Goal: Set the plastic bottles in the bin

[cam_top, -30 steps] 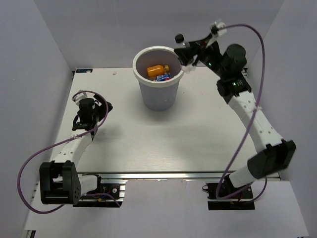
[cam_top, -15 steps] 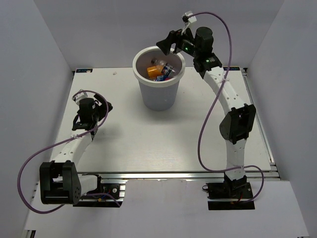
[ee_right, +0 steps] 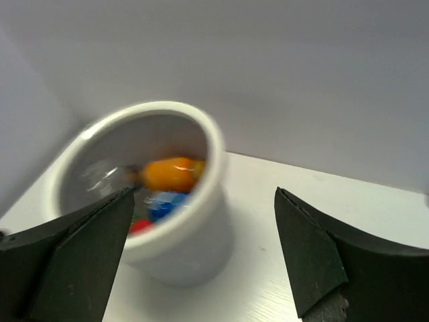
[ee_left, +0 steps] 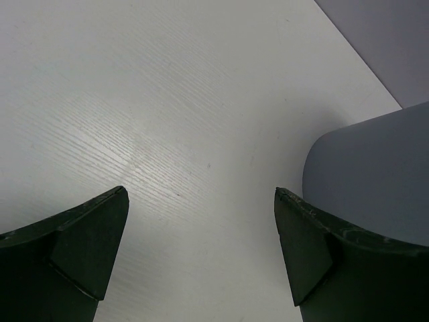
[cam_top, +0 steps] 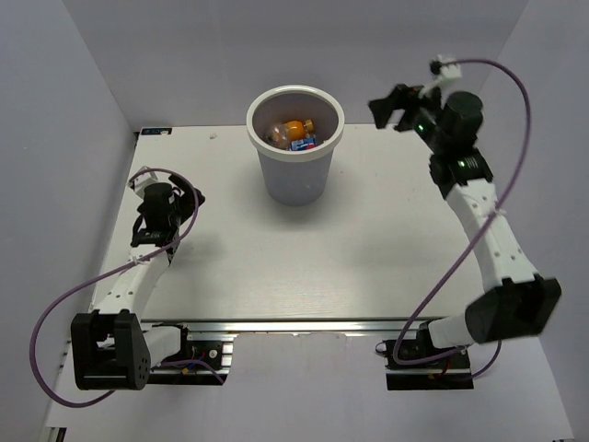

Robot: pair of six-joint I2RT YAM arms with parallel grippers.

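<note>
Bin (cam_top: 296,180) holds bottles (cam_top: 294,132), orange one on top. Raised to right of bin: right gripper (cam_top: 386,107), fingers spread, empty. Well left of bin: left gripper (ee_left: 201,208), fingers spread, empty.

Smooth grey plastic bin (cam_top: 294,170), faintly wood-grained white table (cam_top: 350,258)

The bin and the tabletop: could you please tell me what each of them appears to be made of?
The bin looks like moulded plastic: light grey and smooth, with a seamless tapered wall and a rolled rim. The tabletop looks like white laminate or painted wood. The left wrist view shows fine straight grain lines on a matte surface, so which of the two stays open.
</note>
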